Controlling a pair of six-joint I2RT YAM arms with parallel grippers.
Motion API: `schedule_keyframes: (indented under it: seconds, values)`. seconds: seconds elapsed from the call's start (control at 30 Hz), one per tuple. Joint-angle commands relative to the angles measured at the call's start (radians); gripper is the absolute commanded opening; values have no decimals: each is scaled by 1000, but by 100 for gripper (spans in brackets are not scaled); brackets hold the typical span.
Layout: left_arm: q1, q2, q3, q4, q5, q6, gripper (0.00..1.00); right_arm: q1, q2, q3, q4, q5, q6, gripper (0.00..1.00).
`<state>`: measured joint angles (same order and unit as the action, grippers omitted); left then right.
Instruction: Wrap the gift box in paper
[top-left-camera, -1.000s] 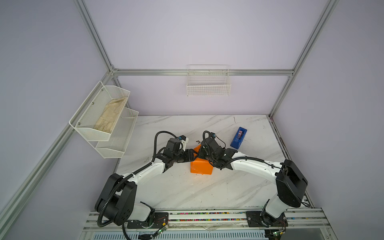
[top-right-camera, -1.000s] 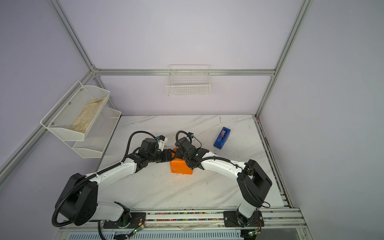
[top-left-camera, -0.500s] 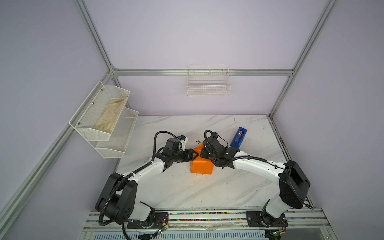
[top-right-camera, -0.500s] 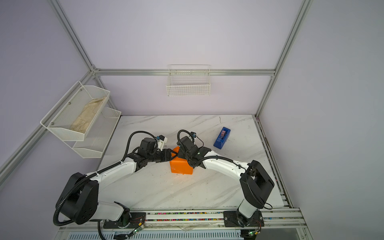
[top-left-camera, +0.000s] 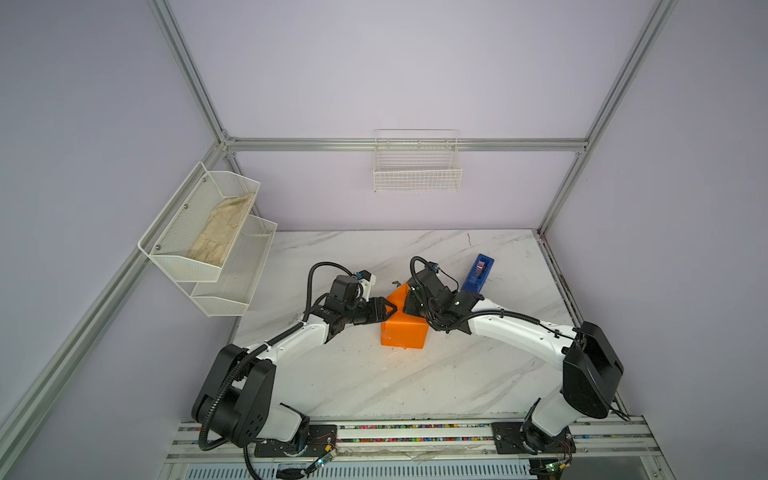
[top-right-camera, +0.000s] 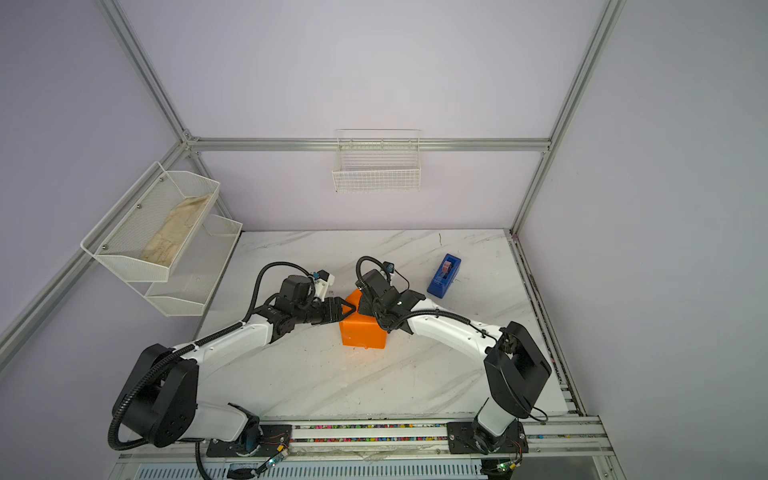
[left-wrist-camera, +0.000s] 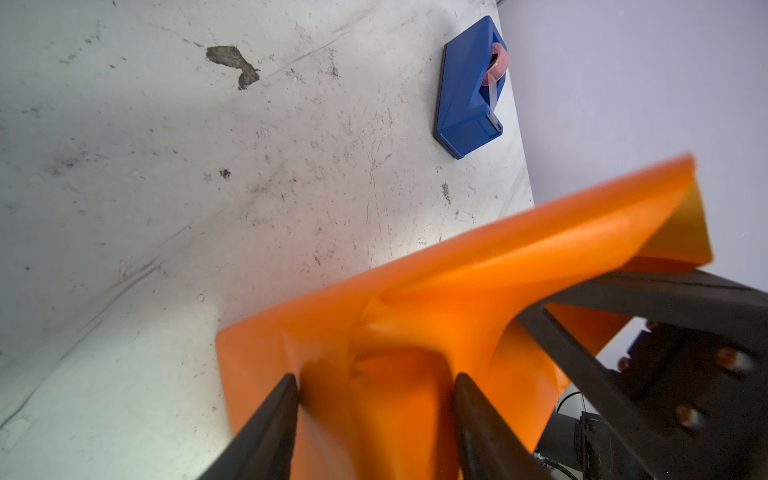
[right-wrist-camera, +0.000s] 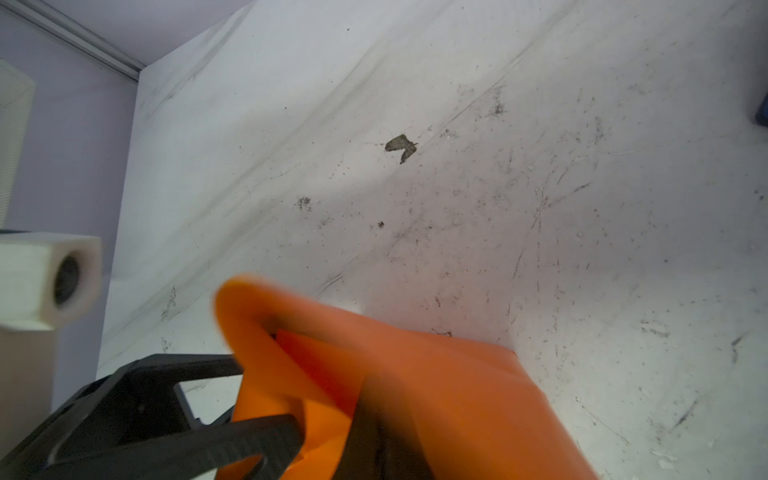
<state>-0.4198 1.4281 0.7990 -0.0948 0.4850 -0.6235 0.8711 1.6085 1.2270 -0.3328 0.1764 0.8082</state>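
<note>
The orange paper (top-left-camera: 405, 332) (top-right-camera: 361, 332) forms a boxy bundle mid-table. The gift box is hidden under it. My left gripper (top-left-camera: 388, 309) (top-right-camera: 349, 309) comes in from the left. In the left wrist view its two fingers (left-wrist-camera: 286, 399) press on either side of the paper-covered bundle (left-wrist-camera: 415, 299), so the left gripper (left-wrist-camera: 376, 386) is part open around it. My right gripper (top-left-camera: 409, 301) (top-right-camera: 361, 301) sits at the bundle's far top. In the right wrist view it (right-wrist-camera: 374, 432) is shut, tips buried in a paper fold (right-wrist-camera: 457, 395). Whether paper is pinched is unclear.
A blue tape dispenser (top-left-camera: 478, 274) (top-right-camera: 444, 276) (left-wrist-camera: 469, 91) stands behind and to the right of the bundle. A white wire shelf (top-left-camera: 199, 249) with a beige cloth (top-left-camera: 220, 232) hangs on the left wall, and a wire basket (top-left-camera: 417, 174) on the back wall. A dark fleck (right-wrist-camera: 401, 145) lies on the marble.
The right arm's elbow has swung slightly to the right. Both grippers stay at the orange bundle, which has not visibly moved.
</note>
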Motion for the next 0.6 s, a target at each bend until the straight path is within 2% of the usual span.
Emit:
schedule_keyframes:
  seconds: [0.0, 0.07, 0.2, 0.43, 0.57]
  values:
    - [0, 37, -38, -82, -13, 29, 57, 16, -30, 20, 28, -94, -16, 0]
    - [0, 37, -38, -83, -11, 28, 57, 15, 8, 19, 71, -145, -14, 0]
    - [0, 35, -40, -83, -13, 28, 57, 16, 55, 9, 91, -138, -2, 0]
    - [0, 34, -40, -88, -14, 28, 57, 5, 7, 4, -87, 43, 30, 0]
    - [0, 34, -39, -88, -14, 29, 57, 2, -46, 63, -198, 126, 21, 0]
